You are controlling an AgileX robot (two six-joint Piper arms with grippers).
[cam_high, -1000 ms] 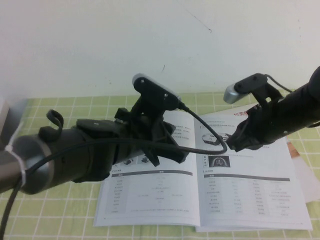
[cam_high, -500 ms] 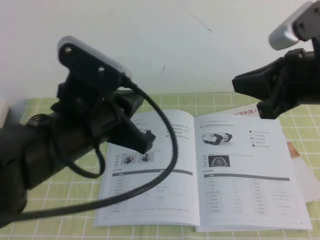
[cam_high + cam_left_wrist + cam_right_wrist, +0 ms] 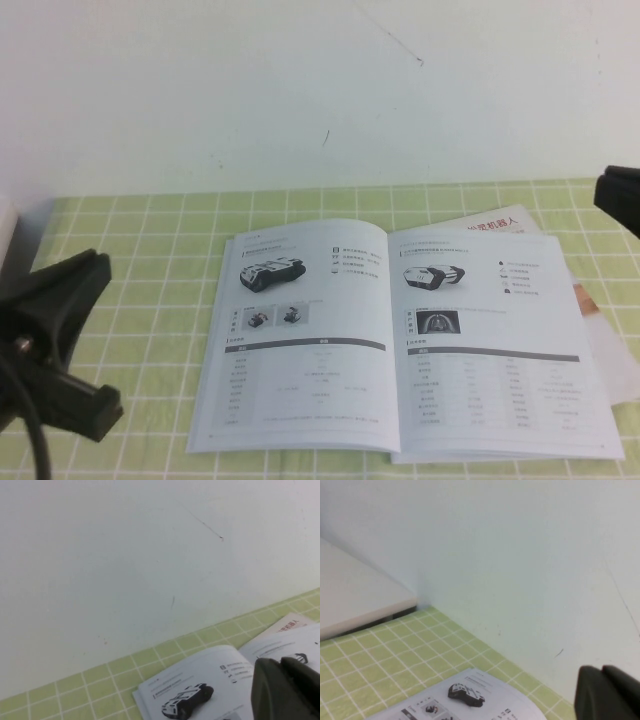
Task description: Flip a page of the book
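Green-checked tabletop [image 3: 150,230]: you see book [image 3: 400,340] open flat; left pincer [image 3: 287,690] and right pincer [image 3: 609,692] both closed, empty, pulled aside.

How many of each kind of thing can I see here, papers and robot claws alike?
Open book, lying flat on the green checked cloth: 1
Leaflet with a red heading, tucked under the book's far right corner: 1
Robot grippers, both shut and held clear of the book: 2, the left gripper at the left edge, the right gripper at the right edge
Total: 4
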